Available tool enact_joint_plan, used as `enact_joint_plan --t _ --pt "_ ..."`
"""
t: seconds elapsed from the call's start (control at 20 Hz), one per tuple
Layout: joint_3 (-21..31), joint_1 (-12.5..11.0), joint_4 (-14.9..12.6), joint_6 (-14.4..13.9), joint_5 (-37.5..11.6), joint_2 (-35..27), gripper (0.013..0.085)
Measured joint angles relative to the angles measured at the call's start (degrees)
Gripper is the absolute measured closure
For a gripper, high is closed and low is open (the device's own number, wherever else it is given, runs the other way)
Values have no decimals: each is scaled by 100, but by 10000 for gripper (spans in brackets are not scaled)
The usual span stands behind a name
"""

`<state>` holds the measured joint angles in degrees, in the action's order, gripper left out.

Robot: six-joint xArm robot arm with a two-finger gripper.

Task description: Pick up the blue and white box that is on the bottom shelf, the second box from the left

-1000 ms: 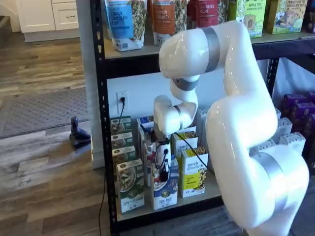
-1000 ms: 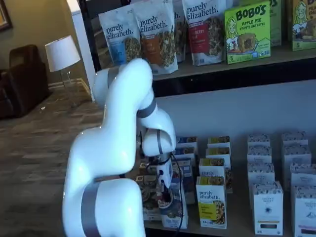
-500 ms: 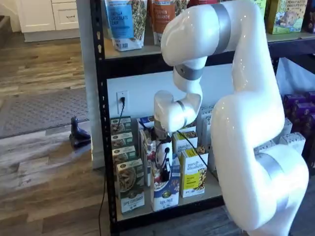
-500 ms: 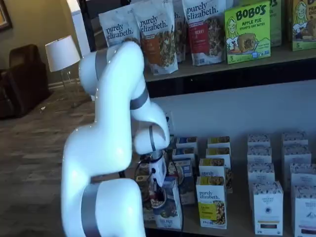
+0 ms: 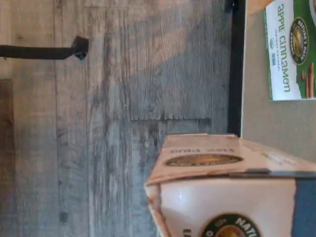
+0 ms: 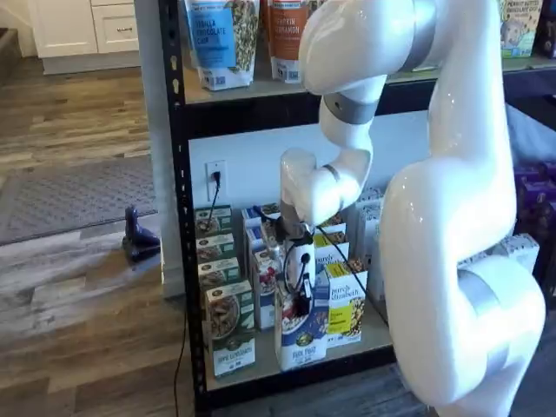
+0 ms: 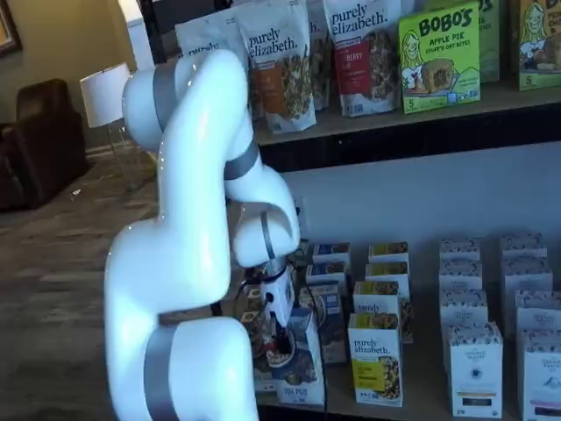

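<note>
Box (image 6: 300,334) has come forward past the bottom shelf (image 6: 356,354) rail since a moment ago — gripper (image 6: 303,306) clamped on it, pick nearly done.

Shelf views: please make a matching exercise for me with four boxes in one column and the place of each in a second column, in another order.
Boxes:
1. blue and white box
2. green and white box
3. yellow and white box
4. lime green box

Places:
A. on the upper shelf
B. between the blue and white box and the white boxes
C. held in the end effector, at the front of the bottom shelf
D. on the bottom shelf, next to the black rack post

Pairs: 1-C, 2-D, 3-B, 4-A
</note>
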<state>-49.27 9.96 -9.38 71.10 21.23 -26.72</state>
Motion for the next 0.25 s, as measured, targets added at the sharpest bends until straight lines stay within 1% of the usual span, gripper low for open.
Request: enact_joint_plan --t 0.25 --pt "193 -23 110 126 8 257 490"
